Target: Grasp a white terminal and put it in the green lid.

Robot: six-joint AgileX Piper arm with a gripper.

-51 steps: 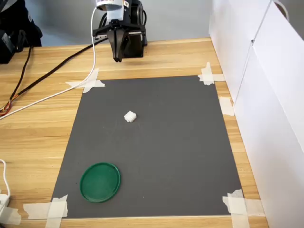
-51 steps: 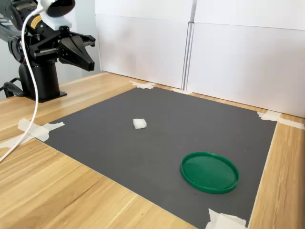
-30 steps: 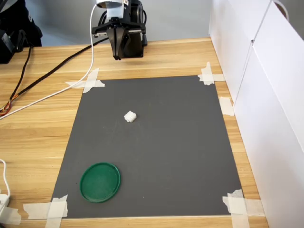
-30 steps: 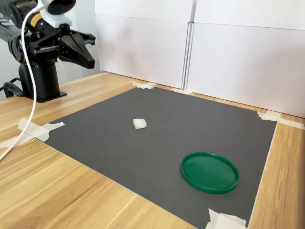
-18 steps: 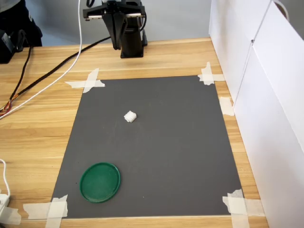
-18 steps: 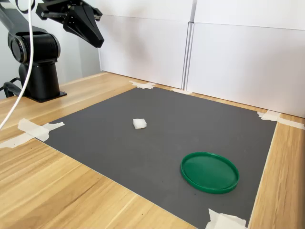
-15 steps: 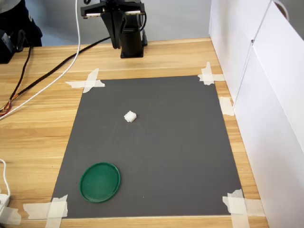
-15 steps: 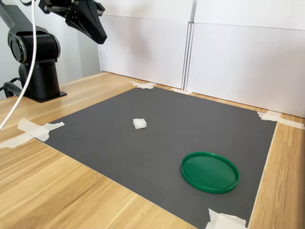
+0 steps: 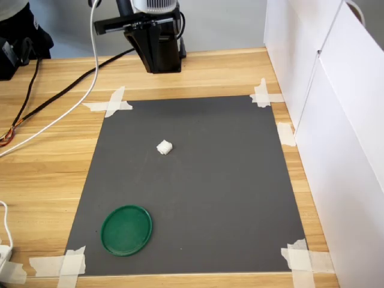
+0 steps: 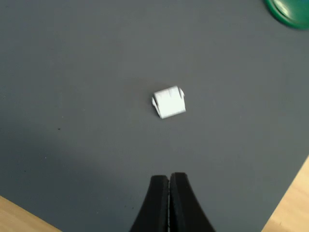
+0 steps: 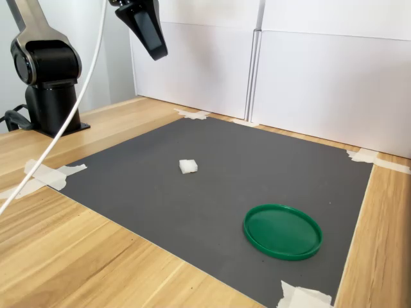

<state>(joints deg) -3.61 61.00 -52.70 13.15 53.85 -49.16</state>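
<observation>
The white terminal (image 9: 164, 147) (image 11: 187, 167) lies alone on the dark grey mat, in its far half in the first exterior view. In the wrist view the white terminal (image 10: 169, 102) sits just ahead of the fingertips and well below them. The green lid (image 9: 126, 230) (image 11: 282, 231) rests flat near the mat's front left corner in the first exterior view; only an edge of the green lid (image 10: 288, 12) shows in the wrist view. My gripper (image 9: 144, 63) (image 10: 169, 177) (image 11: 159, 56) hangs high above the mat's far side, pointing down, shut and holding nothing.
The grey mat (image 9: 204, 198) is taped to a wooden table (image 9: 42, 156) with white strips at its corners. White panels (image 9: 336, 102) wall off the first exterior view's right. The arm's black base (image 11: 48, 83) and loose cables (image 9: 54, 108) lie at the far left.
The arm has risen and swung out from beside its base toward the mat, its gripper tipping down to face the terminal. The terminal and lid have not moved.
</observation>
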